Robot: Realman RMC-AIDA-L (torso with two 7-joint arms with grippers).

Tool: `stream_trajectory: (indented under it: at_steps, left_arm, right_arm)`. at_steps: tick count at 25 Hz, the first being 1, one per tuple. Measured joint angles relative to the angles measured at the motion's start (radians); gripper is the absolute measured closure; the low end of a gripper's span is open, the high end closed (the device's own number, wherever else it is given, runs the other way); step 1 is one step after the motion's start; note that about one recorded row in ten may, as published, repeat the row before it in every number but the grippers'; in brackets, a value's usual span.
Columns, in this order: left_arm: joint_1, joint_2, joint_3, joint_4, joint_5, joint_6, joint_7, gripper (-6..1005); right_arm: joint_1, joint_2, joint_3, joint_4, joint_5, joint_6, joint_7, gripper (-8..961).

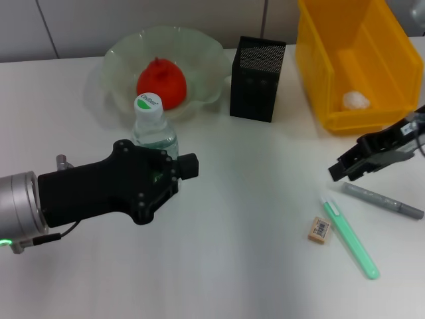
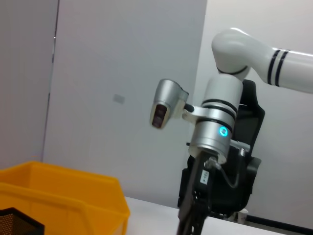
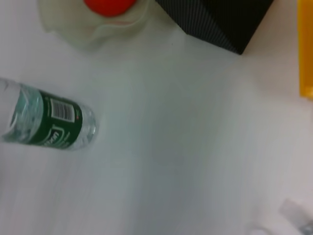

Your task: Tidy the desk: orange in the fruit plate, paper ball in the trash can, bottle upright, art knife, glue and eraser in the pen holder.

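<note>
The orange (image 1: 161, 83) lies in the pale green fruit plate (image 1: 199, 53) at the back of the desk (image 1: 232, 272). In front of the plate the bottle (image 1: 153, 126) stands upright. My left gripper (image 1: 174, 169) covers its lower part, so any grip is hidden. The paper ball (image 1: 356, 100) rests inside the yellow trash can (image 1: 345, 123). At the right, my right gripper (image 1: 346, 159) hovers open over the grey glue stick (image 1: 384, 201). The green art knife (image 1: 350, 236) and the eraser (image 1: 319, 229) lie just in front of it. The black pen holder (image 1: 257, 78) stands between plate and can.
The right wrist view looks across the bottle (image 3: 51, 122) to the fruit plate (image 3: 93, 29), the pen holder (image 3: 220, 22) and an edge of the trash can (image 3: 305, 49). In the left wrist view, the right arm (image 2: 222, 127) rises beyond the trash can (image 2: 63, 196).
</note>
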Motion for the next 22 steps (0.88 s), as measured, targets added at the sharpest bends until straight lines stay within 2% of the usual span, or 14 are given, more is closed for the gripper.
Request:
stream_trajectory:
  at_steps: [1, 3, 6, 15, 18, 22]
  left_arm:
    - [-0.01, 0.002, -0.007, 0.015, 0.0, 0.0, 0.0, 985]
    - [-0.014, 0.002, -0.01, 0.021, 0.0, 0.0, 0.0, 985]
    - [-0.032, 0.004, -0.025, 0.038, 0.01, -0.001, 0.0, 985]
    - [-0.057, 0.0, -0.034, 0.044, 0.054, 0.0, 0.012, 984]
    - [-0.064, 0.0, -0.034, 0.048, 0.054, 0.0, 0.018, 984]
    - [-0.073, 0.001, -0.034, 0.059, 0.054, 0.0, 0.023, 984]
  right_arm:
    - [0.005, 0.01, 0.0, 0.027, 0.001, 0.015, 0.033, 563]
    - [0.007, 0.014, 0.0, 0.037, 0.001, 0.021, 0.045, 563]
    - [0.002, 0.031, -0.01, 0.047, -0.004, 0.025, 0.082, 563]
    - [-0.025, 0.043, -0.039, -0.014, -0.085, 0.019, 0.115, 564]
    - [-0.014, 0.051, -0.075, -0.049, -0.138, 0.019, 0.124, 564]
    - [0.028, 0.046, -0.098, -0.039, -0.189, 0.03, 0.126, 564]
